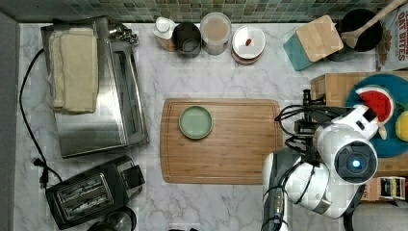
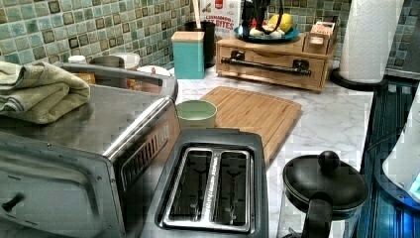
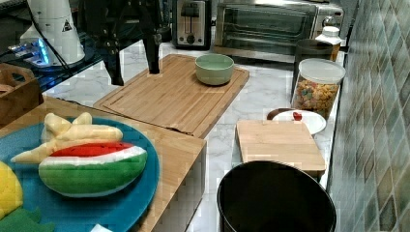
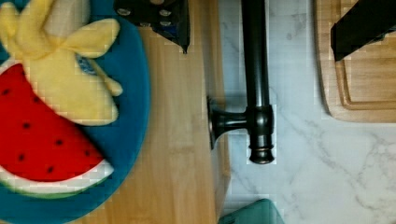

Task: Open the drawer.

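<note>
- Drawer in the left view sits shut in its wooden box beyond the cutting board, its black bar handle running along the front.
- In the right view my gripper hangs over the cutting board's near edge, fingers spread apart, holding nothing.
- In the wrist view the handle runs lengthwise between my two fingers, so I judge I am poised above it, ready to descend.
</note>
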{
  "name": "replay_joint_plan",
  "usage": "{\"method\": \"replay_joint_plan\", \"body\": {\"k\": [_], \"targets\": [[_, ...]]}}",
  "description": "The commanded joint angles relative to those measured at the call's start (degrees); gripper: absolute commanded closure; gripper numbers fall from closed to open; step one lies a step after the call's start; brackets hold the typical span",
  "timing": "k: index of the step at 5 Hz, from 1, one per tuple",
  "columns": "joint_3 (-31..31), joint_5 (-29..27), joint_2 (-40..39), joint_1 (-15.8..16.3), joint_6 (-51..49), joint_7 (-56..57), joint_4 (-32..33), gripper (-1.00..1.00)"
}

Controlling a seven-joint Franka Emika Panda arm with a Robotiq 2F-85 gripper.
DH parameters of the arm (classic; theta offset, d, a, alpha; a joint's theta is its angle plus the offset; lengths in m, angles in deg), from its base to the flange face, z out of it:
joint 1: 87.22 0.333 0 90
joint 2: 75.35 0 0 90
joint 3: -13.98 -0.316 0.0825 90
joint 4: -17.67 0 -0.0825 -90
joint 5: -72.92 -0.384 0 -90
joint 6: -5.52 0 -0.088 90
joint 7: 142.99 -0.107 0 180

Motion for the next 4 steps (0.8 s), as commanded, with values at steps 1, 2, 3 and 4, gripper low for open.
{"method": "replay_joint_plan", "body": {"k": [1,2,3,4], "targets": [[0.0,-1.9,-1.2,0.2,2.2,6.4,6.1,-1.0],[0.6,-2.6,-2.5,-0.5,5.7,8.0,7.2,-1.0],[0.8,-3.2,-5.3,-1.3,8.6,9.7,6.8,-1.0],[0.5,-6.3,-7.9,-1.5,12.2,10.5,7.3,-1.0]]}}
